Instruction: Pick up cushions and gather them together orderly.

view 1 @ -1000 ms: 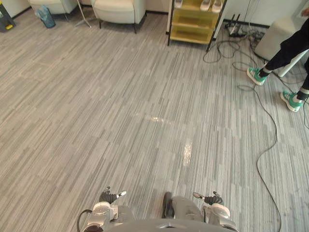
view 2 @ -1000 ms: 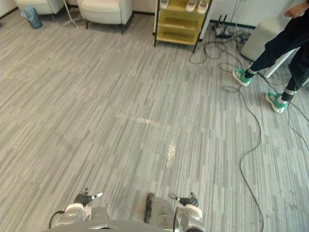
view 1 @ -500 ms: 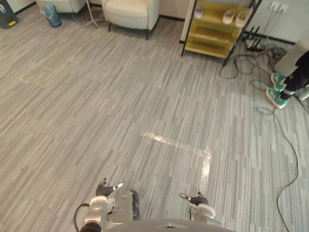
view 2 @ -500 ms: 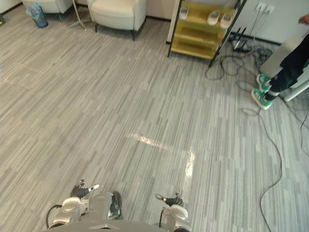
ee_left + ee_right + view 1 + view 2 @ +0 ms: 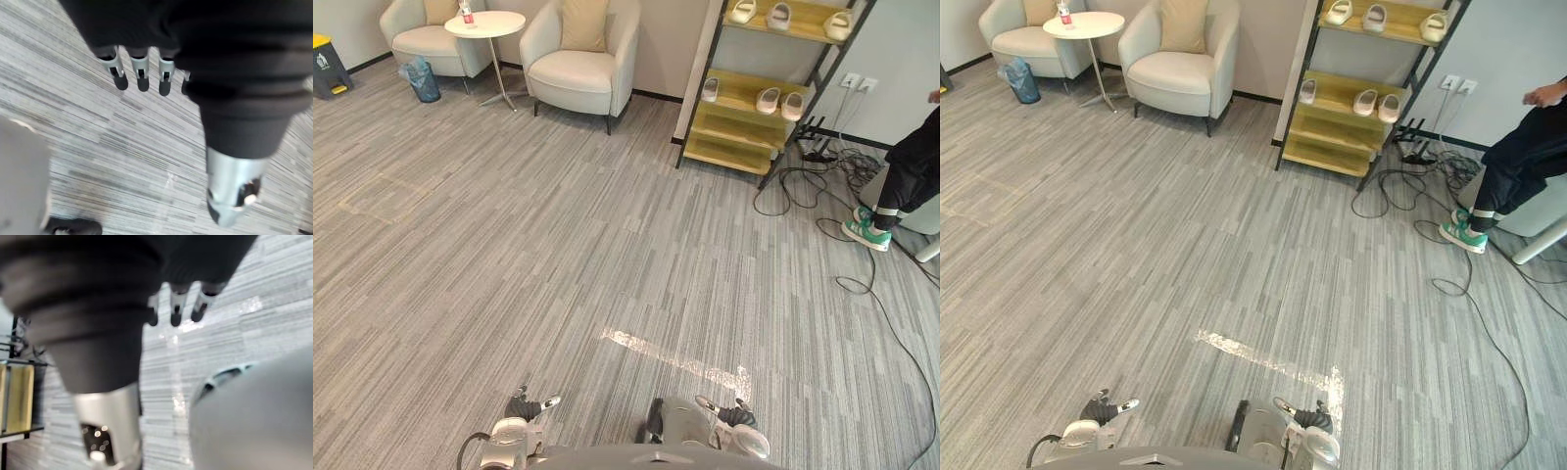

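A tan cushion [image 5: 582, 22] stands upright against the back of the nearer cream armchair [image 5: 578, 78] at the far side of the room. Another tan cushion [image 5: 438, 10] leans in the second armchair [image 5: 426, 39] further left. Both hands hang low, far from the cushions. My left hand [image 5: 524, 404] sits at the lower left with fingers straight over the grey floor, as the left wrist view confirms for the left hand [image 5: 142, 73]. My right hand [image 5: 736, 419] hangs at the lower right, and in its wrist view the right hand [image 5: 176, 303] is empty with relaxed fingers.
A round white side table [image 5: 484, 24] stands between the armchairs, with a small bin [image 5: 423, 80] beside it. A yellow shoe rack [image 5: 754, 117] stands at the back right. Cables [image 5: 813, 186] trail on the floor by a person's legs [image 5: 901, 186].
The whole picture has shifted: the camera now looks further up the room, bringing the armchairs, cushions and side table into sight. Both hands stay low and empty.
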{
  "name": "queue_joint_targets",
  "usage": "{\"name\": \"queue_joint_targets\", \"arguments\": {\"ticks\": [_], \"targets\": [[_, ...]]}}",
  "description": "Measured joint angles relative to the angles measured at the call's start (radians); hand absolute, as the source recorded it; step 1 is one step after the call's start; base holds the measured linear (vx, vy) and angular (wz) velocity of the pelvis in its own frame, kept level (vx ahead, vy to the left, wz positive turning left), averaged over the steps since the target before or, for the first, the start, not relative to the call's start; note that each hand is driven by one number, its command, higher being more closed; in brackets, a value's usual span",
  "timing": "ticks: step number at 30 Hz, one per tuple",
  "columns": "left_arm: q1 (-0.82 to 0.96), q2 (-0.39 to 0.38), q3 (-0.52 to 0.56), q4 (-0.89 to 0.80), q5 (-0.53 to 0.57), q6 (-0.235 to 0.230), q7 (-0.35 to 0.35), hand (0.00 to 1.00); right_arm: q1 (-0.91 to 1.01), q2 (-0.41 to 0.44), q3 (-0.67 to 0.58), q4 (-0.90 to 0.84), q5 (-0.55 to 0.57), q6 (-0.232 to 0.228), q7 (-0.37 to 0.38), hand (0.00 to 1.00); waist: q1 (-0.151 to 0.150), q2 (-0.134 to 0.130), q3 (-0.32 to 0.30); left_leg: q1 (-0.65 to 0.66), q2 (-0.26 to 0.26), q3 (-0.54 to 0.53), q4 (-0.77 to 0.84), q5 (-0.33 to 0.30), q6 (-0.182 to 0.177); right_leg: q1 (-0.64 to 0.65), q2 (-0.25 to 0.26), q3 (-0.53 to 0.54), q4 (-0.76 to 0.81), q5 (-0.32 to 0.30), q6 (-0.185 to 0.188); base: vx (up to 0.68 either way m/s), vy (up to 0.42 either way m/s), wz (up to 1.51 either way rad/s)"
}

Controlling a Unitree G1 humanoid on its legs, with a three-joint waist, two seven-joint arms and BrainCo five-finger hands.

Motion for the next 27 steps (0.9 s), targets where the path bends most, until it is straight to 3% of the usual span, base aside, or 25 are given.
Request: {"name": "queue_joint_targets", "arguments": {"ticks": [1, 2, 4, 5, 7, 8, 10, 11, 12, 14, 18, 19, 20, 21, 24, 27], "targets": [[-0.006, -0.014, 0.009, 0.020, -0.002, 0.001, 0.002, 0.00, -0.013, -0.016, -0.002, 0.003, 0.001, 0.000, -0.001, 0.00, 0.009, 0.038, -0.004, 0.014, 0.032, -0.007, -0.005, -0.001, -0.018, 0.006, 0.023, -0.007, 0.015, -0.010, -0.002, 0.60, -0.174, -0.05], [-0.008, -0.050, 0.016, 0.025, -0.001, -0.001, 0.001, 0.00, -0.019, -0.035, -0.007, 0.004, -0.003, 0.000, -0.001, 0.00, 0.015, 0.082, -0.005, 0.006, 0.053, -0.008, 0.011, 0.049, -0.055, 0.019, 0.050, -0.007, -0.002, -0.049, -0.008, 0.48, -0.137, -0.27], [-0.008, -0.065, 0.029, 0.032, 0.004, -0.001, 0.002, 0.00, -0.026, -0.041, -0.015, 0.013, -0.004, 0.000, -0.001, 0.00, 0.010, 0.099, -0.006, -0.006, 0.064, -0.016, 0.044, 0.084, -0.060, 0.040, 0.068, -0.009, -0.021, -0.063, -0.011, 0.46, -0.153, -0.11], [-0.008, -0.067, 0.031, 0.035, 0.007, -0.001, 0.001, 0.00, -0.029, -0.044, -0.020, 0.024, -0.004, 0.000, -0.001, 0.00, 0.010, 0.102, -0.008, -0.015, 0.070, -0.023, 0.074, 0.098, -0.065, 0.056, 0.077, -0.010, -0.038, -0.068, -0.011, 0.44, -0.145, -0.06], [-0.007, -0.062, 0.054, 0.023, 0.007, -0.011, -0.008, 0.00, -0.030, -0.053, -0.031, 0.058, -0.006, 0.004, -0.001, 0.00, 0.021, 0.099, -0.003, -0.137, 0.120, -0.059, 0.420, 0.154, -0.095, 0.177, 0.120, -0.004, -0.148, -0.085, -0.015, 0.38, -0.097, -0.08], [-0.007, -0.061, 0.059, 0.020, 0.006, -0.015, -0.009, 0.00, -0.031, -0.055, -0.032, 0.071, -0.006, 0.003, -0.001, 0.00, 0.025, 0.096, -0.001, -0.170, 0.133, -0.061, 0.506, 0.147, -0.098, 0.203, 0.126, -0.002, -0.163, -0.089, -0.015, 0.32, -0.058, -0.07], [-0.004, -0.059, 0.088, 0.004, 0.004, -0.017, -0.012, 0.00, -0.026, -0.056, -0.021, 0.074, -0.006, 0.004, 0.000, 0.00, 0.024, 0.093, 0.004, -0.291, 0.175, -0.055, 0.731, 0.137, -0.083, 0.277, 0.140, 0.003, -0.195, -0.125, -0.026, 0.31, -0.049, -0.07], [0.001, -0.055, 0.096, -0.012, -0.002, -0.022, -0.018, 0.00, -0.020, -0.056, -0.016, 0.075, -0.006, 0.006, 0.001, 0.00, 0.040, 0.093, 0.004, -0.360, 0.204, -0.039, 0.820, 0.124, -0.057, 0.319, 0.149, 0.023, -0.203, -0.143, -0.022, 0.27, -0.017, -0.22], [0.004, -0.054, 0.096, -0.025, -0.006, -0.024, -0.020, 0.00, -0.017, -0.056, -0.010, 0.076, -0.006, 0.008, 0.000, 0.00, 0.048, 0.092, 0.005, -0.387, 0.214, -0.029, 0.841, 0.117, -0.048, 0.335, 0.150, 0.034, -0.206, -0.150, -0.019, 0.26, 0.022, -0.46], [0.002, -0.053, 0.092, -0.036, -0.007, -0.028, -0.021, 0.00, -0.024, -0.057, -0.014, 0.089, -0.005, 0.017, -0.001, 0.00, 0.061, 0.091, 0.005, -0.458, 0.218, -0.031, 0.780, 0.091, -0.044, 0.396, 0.147, 0.069, -0.238, -0.141, 0.006, 0.27, 0.081, -0.59], [-0.015, -0.043, 0.045, -0.030, -0.006, -0.026, -0.017, 0.00, -0.041, -0.059, -0.035, 0.123, -0.003, 0.023, -0.008, 0.00, 0.068, 0.082, 0.008, -0.486, 0.138, -0.081, 0.346, 0.087, -0.067, 0.446, 0.095, 0.124, -0.273, -0.133, 0.065, 0.25, 0.184, -0.47], [-0.015, -0.041, 0.034, -0.027, -0.006, -0.025, -0.016, 0.00, -0.035, -0.059, -0.041, 0.123, -0.003, 0.022, -0.009, 0.00, 0.067, 0.083, 0.008, -0.477, 0.121, -0.106, 0.257, 0.120, -0.074, 0.451, 0.088, 0.131, -0.273, -0.139, 0.080, 0.29, 0.285, -0.28], [-0.020, -0.032, 0.015, -0.021, -0.007, -0.027, -0.016, 0.00, -0.021, -0.065, -0.048, 0.133, -0.001, 0.023, -0.012, 0.00, 0.070, 0.084, 0.005, -0.444, 0.086, -0.128, 0.177, 0.232, -0.046, 0.461, 0.076, 0.156, -0.270, -0.156, 0.114, 0.28, 0.315, -0.11], [-0.029, -0.012, -0.012, -0.013, -0.004, -0.026, -0.014, 0.00, -0.025, -0.052, -0.046, 0.142, 0.002, 0.023, -0.020, 0.00, 0.065, 0.054, 0.003, -0.429, 0.052, -0.127, 0.162, 0.233, -0.044, 0.464, 0.045, 0.168, -0.282, -0.152, 0.122, 0.21, 0.245, -0.05], [-0.039, 0.014, -0.023, -0.011, -0.005, -0.026, -0.014, 0.00, -0.030, -0.030, -0.054, 0.155, 0.002, 0.023, -0.023, 0.00, 0.071, 0.021, 0.006, -0.418, 0.016, -0.106, 0.165, 0.218, -0.019, 0.486, 0.007, 0.177, -0.303, -0.138, 0.129, 0.19, 0.214, 0.00], [-0.040, 0.024, -0.031, 0.005, -0.004, -0.026, -0.005, 0.00, -0.029, -0.026, -0.070, 0.155, 0.002, 0.023, -0.023, 0.00, 0.071, 0.024, 0.005, -0.371, -0.003, -0.087, 0.120, 0.226, -0.007, 0.497, -0.012, 0.201, -0.307, -0.132, 0.128, 0.08, 0.110, -0.16]]}}
